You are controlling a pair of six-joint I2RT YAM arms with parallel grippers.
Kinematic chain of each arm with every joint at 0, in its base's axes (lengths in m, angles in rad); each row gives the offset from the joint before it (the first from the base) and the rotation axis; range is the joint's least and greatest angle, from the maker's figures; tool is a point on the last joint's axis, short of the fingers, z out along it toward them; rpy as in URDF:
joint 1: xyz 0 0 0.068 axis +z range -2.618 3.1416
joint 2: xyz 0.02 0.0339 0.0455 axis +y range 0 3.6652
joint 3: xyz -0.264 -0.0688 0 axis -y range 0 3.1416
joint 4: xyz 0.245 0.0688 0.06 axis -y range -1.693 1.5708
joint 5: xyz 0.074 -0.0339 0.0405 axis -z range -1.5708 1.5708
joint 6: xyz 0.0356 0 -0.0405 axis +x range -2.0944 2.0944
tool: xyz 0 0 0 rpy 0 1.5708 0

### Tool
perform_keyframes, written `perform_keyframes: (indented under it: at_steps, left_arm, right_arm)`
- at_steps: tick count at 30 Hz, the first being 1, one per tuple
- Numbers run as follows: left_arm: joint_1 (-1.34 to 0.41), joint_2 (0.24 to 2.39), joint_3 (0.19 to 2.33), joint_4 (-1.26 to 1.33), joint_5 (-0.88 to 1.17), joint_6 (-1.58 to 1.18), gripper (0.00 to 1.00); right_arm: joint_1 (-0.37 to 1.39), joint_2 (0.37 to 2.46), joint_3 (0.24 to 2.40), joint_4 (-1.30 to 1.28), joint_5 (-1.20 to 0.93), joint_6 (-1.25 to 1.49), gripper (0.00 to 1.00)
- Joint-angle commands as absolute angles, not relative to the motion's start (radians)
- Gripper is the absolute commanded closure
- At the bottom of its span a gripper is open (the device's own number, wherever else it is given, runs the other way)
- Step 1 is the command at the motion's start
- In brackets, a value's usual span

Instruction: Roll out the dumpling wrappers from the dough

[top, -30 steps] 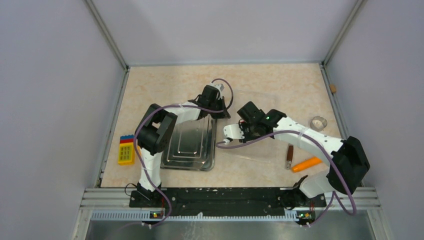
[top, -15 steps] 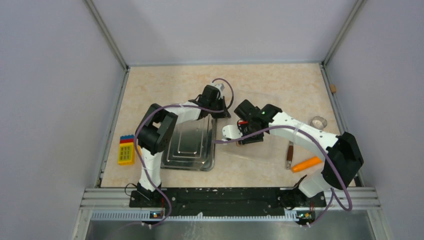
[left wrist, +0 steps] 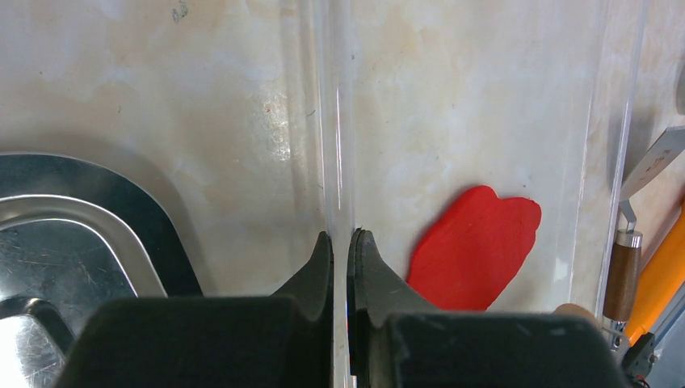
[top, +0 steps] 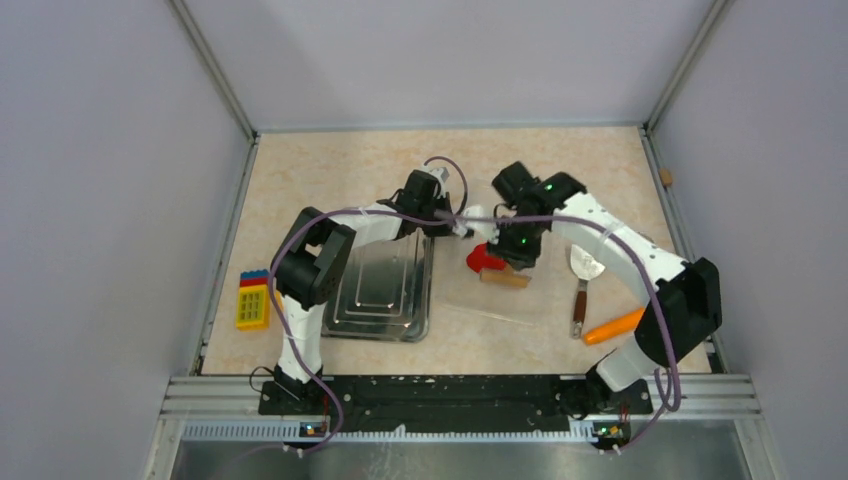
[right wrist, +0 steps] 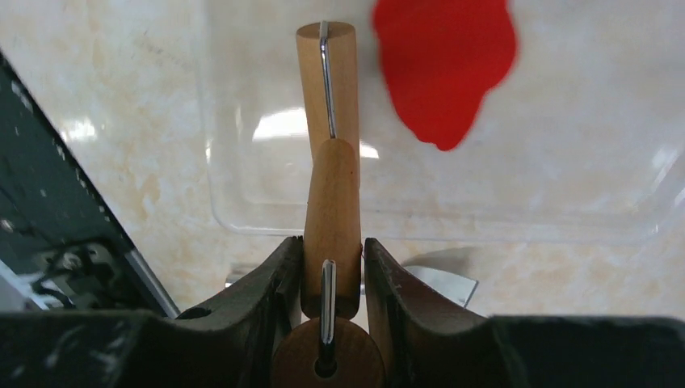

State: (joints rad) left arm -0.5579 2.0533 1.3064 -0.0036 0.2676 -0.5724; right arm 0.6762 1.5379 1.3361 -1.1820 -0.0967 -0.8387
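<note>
Both arms meet over a clear sheet on the desk point(top: 340, 165).

The left arm reaches across a metal tray point(top: 385, 300), and its gripper point(top: 452, 222) sits at the far left edge of the clear sheet point(top: 500, 305). The right arm bends in from the right, its gripper point(top: 512, 264) pointing down just beside the dough point(top: 484, 260), a flat red patch on the sheet. A wooden roller point(top: 505, 279) hangs just on the near side of the dough, held in that gripper. A wood-handled spatula point(top: 579, 305) and an orange carrot point(top: 612, 328) lie to the right, and a yellow toy block point(top: 252, 300) lies left of the tray.
</note>
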Motion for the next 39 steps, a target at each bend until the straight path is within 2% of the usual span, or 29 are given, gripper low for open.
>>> perform_keyframes:
  at_steps: [1,4,8,14,17,33,39]
  left_arm:
    - [-0.553,2.101,1.273,-0.063,0.202,-0.518,1.0]
    - [-0.554,2.1,1.268,-0.064,0.207,-0.516,1.0]
    - [-0.553,2.092,1.261,-0.064,0.21,-0.505,1.0]
    - [-0.552,2.092,1.262,-0.079,0.203,-0.484,1.0]
    - [-0.554,2.092,1.261,-0.083,0.202,-0.48,1.0]
    - [-0.553,2.114,1.287,-0.088,0.216,-0.502,1.0]
    - [-0.551,2.109,1.289,-0.087,0.212,-0.502,1.0]
  right_arm:
    - [0.474,1.529,1.525,-1.111,-0.284,-0.546,1.0]
    - [0.332,1.54,1.507,-1.048,-0.496,-0.329,1.0]
    - [0.195,1.555,1.393,-0.952,-0.642,-0.096,1.0]
    - [0.124,1.617,1.328,-0.879,-0.752,-0.014,1.0]
    - [0.112,1.66,1.334,-0.875,-0.734,-0.024,1.0]
    - [0.103,1.835,1.283,-0.79,-0.346,-0.046,1.0]
    - [0.103,1.933,1.31,-0.808,-0.302,-0.066,1.0]
